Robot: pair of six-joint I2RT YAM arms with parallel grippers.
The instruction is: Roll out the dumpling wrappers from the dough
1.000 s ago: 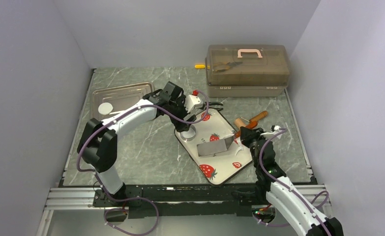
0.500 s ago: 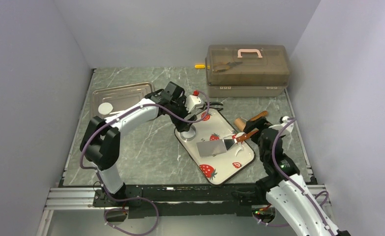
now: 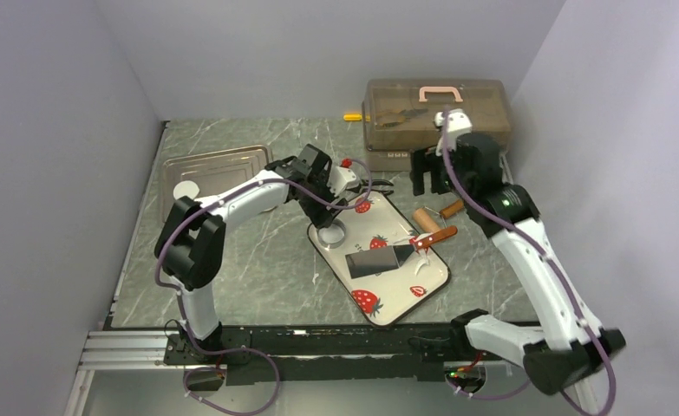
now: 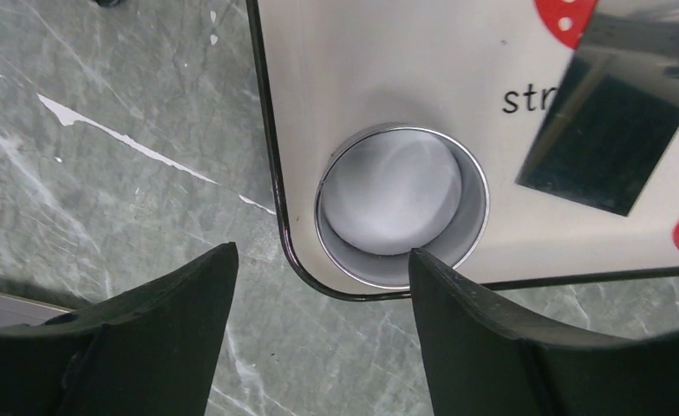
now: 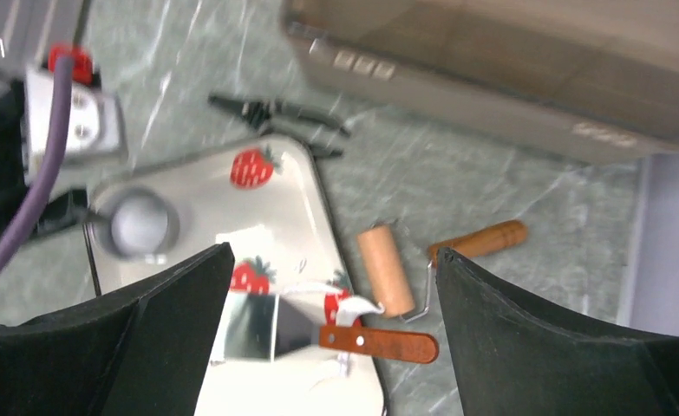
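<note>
Altogether, one wrapper (image 3: 186,190), one roller (image 3: 425,218), one ring (image 4: 379,267).

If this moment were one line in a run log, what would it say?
left claw: open, over metal ring | right claw: open, empty, high above roller | scraper: lying on tray

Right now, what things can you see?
White strawberry tray: one, white, red, middle.
Shiny round ring: one, silvery, tray's corner.
Soft dough patch: one, white, inside ring.
Wooden-handled scraper: one, silvery, on tray.
Wooden cylinder roller: one, brown, beside tray.
Lidded plastic box: one, brown, back right.
Flat metal pan: one, silver, back left.
Thin round disc: one, white, on pan.
Thin tool: one, black, behind tray.
Left gripper and right gripper: two, black, open.
</note>
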